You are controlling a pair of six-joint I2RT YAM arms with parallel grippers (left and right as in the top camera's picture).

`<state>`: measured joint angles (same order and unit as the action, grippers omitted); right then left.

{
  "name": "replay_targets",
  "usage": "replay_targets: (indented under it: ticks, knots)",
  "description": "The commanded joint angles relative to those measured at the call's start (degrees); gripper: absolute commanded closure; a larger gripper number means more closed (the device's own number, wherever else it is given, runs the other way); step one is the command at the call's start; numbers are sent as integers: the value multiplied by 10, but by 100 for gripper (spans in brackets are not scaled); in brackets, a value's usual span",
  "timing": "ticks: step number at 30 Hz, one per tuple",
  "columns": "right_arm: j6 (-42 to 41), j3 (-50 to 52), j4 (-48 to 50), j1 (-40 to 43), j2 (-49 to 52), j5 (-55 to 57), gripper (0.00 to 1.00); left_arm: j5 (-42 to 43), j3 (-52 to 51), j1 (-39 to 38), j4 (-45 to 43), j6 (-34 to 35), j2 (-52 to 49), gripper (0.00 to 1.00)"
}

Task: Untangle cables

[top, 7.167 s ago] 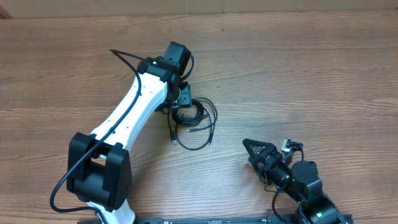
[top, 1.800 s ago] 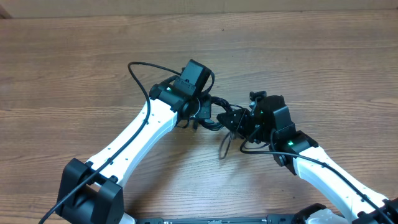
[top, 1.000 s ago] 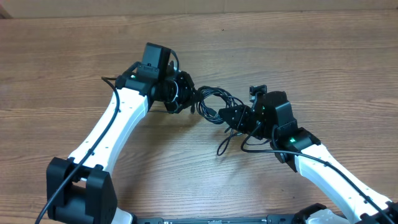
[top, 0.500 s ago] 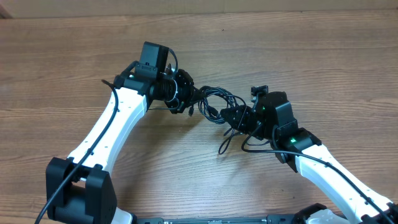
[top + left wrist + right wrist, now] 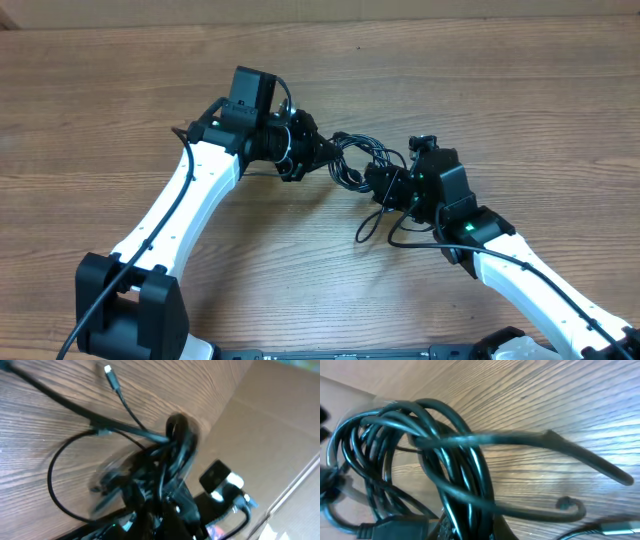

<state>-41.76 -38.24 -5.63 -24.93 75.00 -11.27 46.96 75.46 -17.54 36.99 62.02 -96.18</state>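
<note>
Cables [image 5: 350,160]: an open coil of thin black loops, lifted off the table [image 5: 520,100], starting right at the left gripper [image 5: 305,150] and running from there to the right gripper [image 5: 385,185] just beyond. Left gripper: jaws together, clamped on one side of the coil. Right gripper: jaws likewise pinched shut on the other side, with loops [image 5: 455,460] crowding its wrist view. Below the coil, on the side away from the left gripper, one slack strand [image 5: 365,228] droops to the table.

Handling, as a judgement:
- Light and limp; no stiffness to speak of, so sags wherever unsupported.
- Smooth jacket, likely to slide through a loose pinch; a firm hold needed on so thin a cord.
- Prone to cinch tighter if pulled straight apart against crossed loops.
- Small plug end [image 5: 107,369], free beyond the coil in the left wrist view, likely to snag inside a loop.
- Best taken on a single strand close to the coil, or just behind a plug, not across the whole bundle.
</note>
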Motion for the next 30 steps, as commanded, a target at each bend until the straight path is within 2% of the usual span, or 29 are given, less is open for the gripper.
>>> replay_targets:
  ticks: [1,4,6,9,13,17,20,22,23,24,25,30]
  knots:
    - [19,15,-3,-1,9,53,96,52,16,2,8,-115,16,96]
    - [59,15,10,-1,9,52,96,0,16,2,49,-241,16,96]
    - [63,14,13,-1,8,52,96,-50,16,2,82,-280,16,96]
    - [63,14,12,-1,3,50,96,-137,16,2,127,-302,16,95]
    - [76,14,12,-1,-16,28,96,-289,16,2,165,-303,16,90]
    - [106,14,12,-1,-47,-58,96,-379,16,2,164,-292,16,89]
    - [106,14,12,-1,-67,-108,96,-384,16,2,160,-268,16,87]
    - [105,14,12,-1,-79,-141,96,-376,16,2,157,-249,16,81]
    - [105,14,12,-1,-84,-157,96,-366,16,2,155,-242,16,75]
    - [105,14,12,-1,-87,-176,96,-337,16,2,148,-241,16,61]
    - [105,14,12,-1,-88,-185,96,-320,16,2,146,-241,16,57]
    - [105,14,6,-1,-88,-191,96,-257,16,2,126,-248,16,53]
